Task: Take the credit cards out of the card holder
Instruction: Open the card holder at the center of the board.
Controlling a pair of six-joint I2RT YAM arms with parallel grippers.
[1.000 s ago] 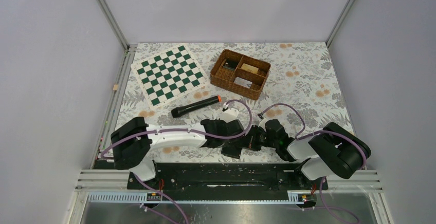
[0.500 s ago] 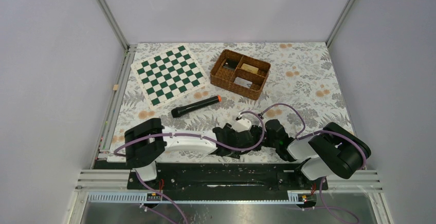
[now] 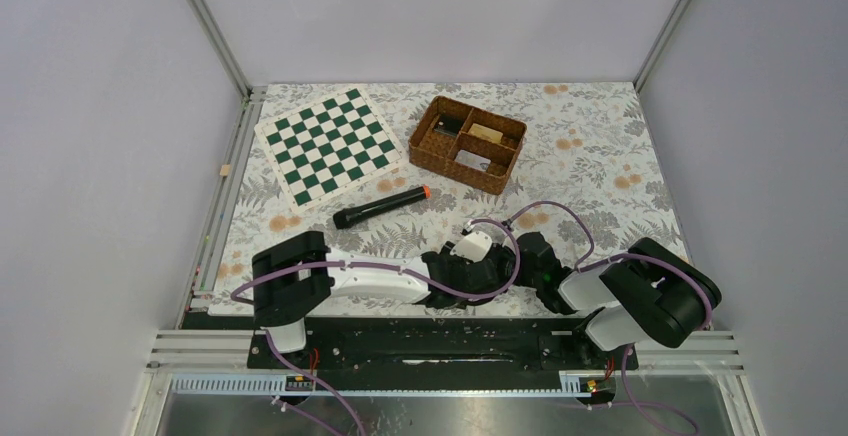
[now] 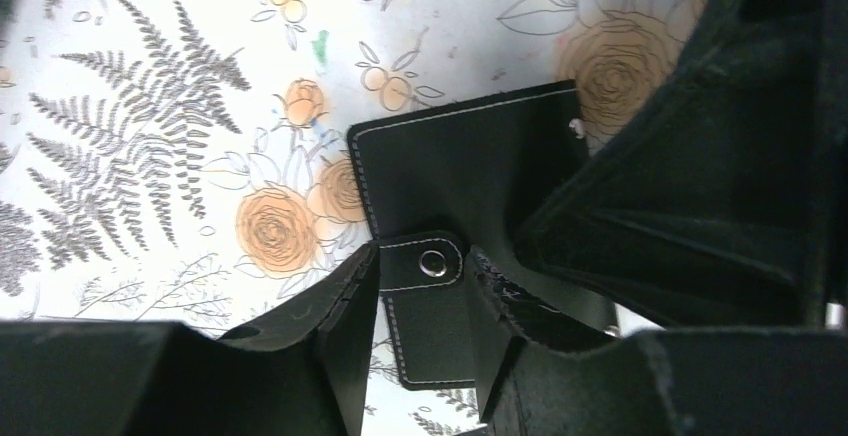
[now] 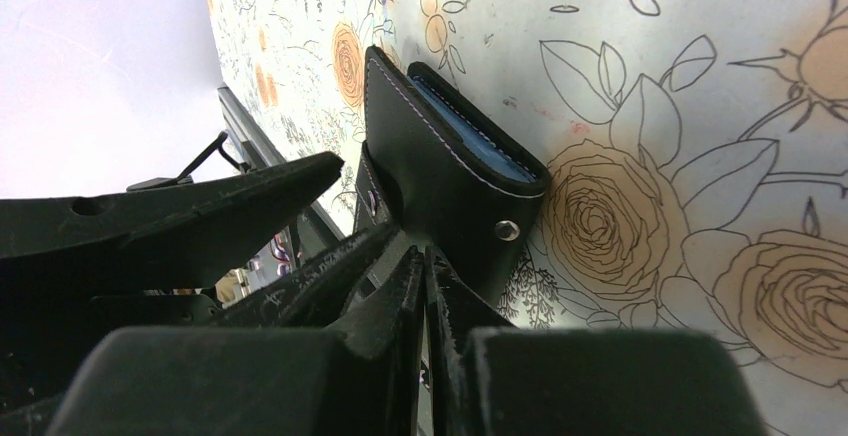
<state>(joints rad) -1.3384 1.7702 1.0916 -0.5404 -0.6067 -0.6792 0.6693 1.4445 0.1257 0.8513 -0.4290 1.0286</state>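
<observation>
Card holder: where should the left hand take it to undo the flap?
Take the snap tab, pinching its two long edges straight from above. It lies flat between the fingers of the open left hand and stands out from the card holder body. The right hand seems to steady the holder.

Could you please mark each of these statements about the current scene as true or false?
1. The card holder is folded shut. True.
2. The fingers of the left gripper stand on either side of the snap tab. True.
3. The right gripper is wide open. False: it is shut, pinching the card holder's edge.
4. The black cylinder lies inside the wicker basket. False: it lies on the table, apart from the basket.
5. The chessboard lies on the right arm's side of the basket. False: it lies on the left arm's side.
</observation>
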